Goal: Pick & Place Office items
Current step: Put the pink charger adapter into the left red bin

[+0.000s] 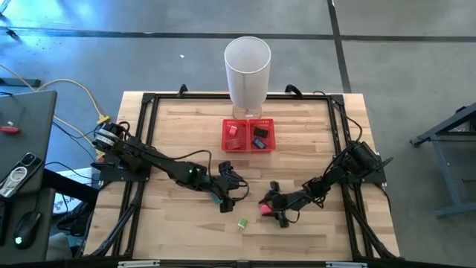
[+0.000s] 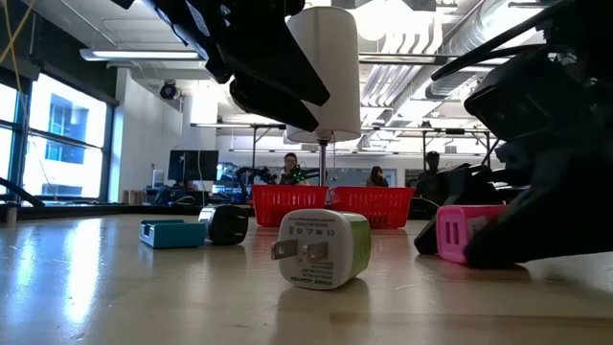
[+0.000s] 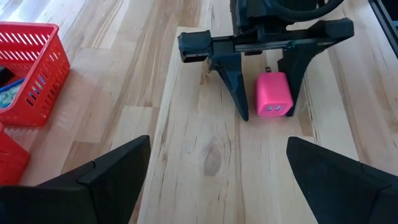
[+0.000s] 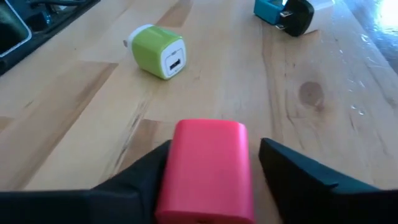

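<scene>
A pink block-like charger lies on the wooden table near the front, between the fingers of my closing right gripper. A green-white charger lies on its side just nearer the front edge. A teal piece and a dark piece rest on the table under my left gripper, which hovers wide open and faces the pink charger. The red mesh tray at the table's middle back holds a few small pieces. My right gripper comes at the pink charger slanting down from the table's right side, one finger on each of its long sides. One finger lies against one side. The other finger stands a small gap off. The charger lies flat on the table.
A lamp with a tall white cylinder shade stands behind the tray at the far edge. A black frame runs round the tabletop. Bare wood lies at the front left and back right. People sit in the room beyond the table.
</scene>
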`<state>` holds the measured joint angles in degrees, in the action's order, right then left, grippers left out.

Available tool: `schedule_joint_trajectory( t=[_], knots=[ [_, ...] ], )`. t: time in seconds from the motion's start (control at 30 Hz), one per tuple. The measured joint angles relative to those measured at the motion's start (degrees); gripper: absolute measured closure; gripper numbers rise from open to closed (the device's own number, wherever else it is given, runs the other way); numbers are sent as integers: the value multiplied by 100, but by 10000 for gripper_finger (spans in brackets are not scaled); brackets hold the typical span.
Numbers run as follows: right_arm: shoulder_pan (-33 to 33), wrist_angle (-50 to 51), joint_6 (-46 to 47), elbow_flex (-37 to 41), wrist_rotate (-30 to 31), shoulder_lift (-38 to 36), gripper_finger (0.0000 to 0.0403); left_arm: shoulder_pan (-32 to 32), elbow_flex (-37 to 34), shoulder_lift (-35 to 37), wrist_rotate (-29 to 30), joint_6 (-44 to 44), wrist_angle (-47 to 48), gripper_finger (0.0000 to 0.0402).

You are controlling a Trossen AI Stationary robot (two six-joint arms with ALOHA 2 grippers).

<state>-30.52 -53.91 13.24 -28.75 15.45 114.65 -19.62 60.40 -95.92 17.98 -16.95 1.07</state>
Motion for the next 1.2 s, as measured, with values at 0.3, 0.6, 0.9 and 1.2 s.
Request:
schedule_joint_trajectory(
  t=[0.3, 0.6, 0.9, 1.2],
  knots=[
    [2, -58, 216, 7, 3, 4, 268, 0, 1, 0, 0, 0, -187, 34],
    [-11, -329, 308, 13, 56, -13, 268, 0, 2, -2, 2, 6, -716, 34],
    [-13, -421, 796, 20, 137, -526, 268, 0, 2, -2, 0, 2, -1052, 34],
    [-9, -526, 694, 9, 519, -965, 268, -17, 2, -2, 0, -89, -1256, 34]
  ],
)
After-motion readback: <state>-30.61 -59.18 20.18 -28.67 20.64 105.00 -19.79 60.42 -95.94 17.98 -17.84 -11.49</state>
